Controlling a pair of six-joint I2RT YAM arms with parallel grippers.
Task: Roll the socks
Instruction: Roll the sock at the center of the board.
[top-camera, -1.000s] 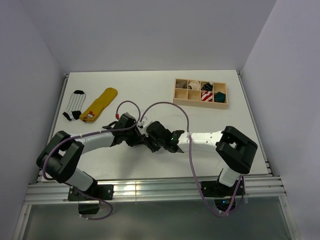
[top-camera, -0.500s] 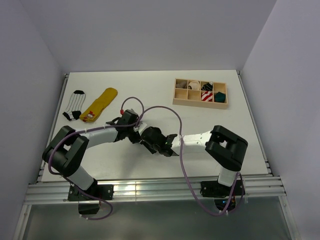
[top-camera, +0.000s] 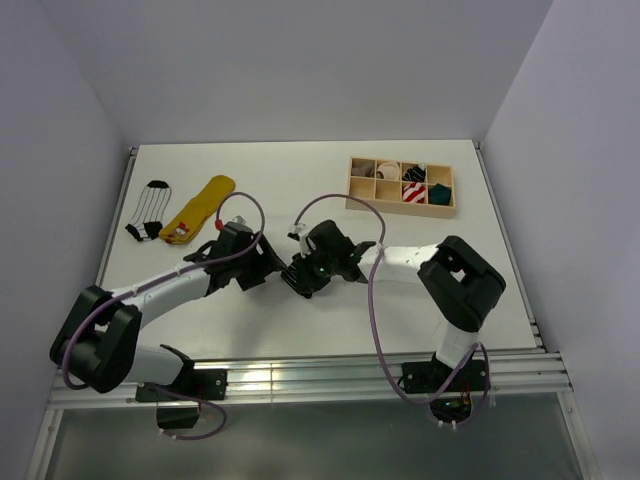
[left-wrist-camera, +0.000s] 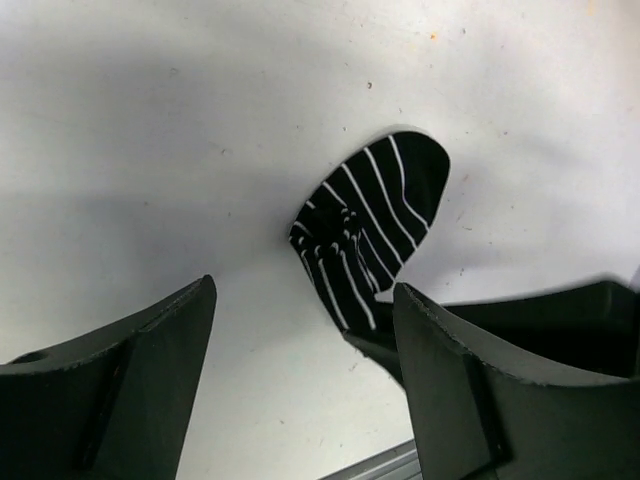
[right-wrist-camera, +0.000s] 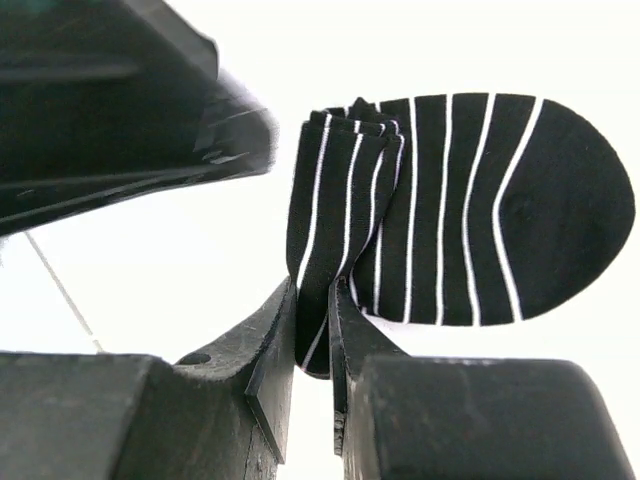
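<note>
Wooden tray (top-camera: 395, 206), rolled socks (top-camera: 413, 194), striped sock (right-wrist-camera: 450, 220) pinched

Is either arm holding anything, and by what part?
Right gripper, jaws shut on the folded end of the black striped sock; left gripper open, empty.

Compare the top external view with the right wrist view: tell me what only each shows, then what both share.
Top external only: the wooden compartment box, the yellow sock and a white striped sock far left. Right wrist only: the black sock's folded edge pinched in the right gripper. Both: the white table, the black sock with thin white stripes and that gripper.
</note>
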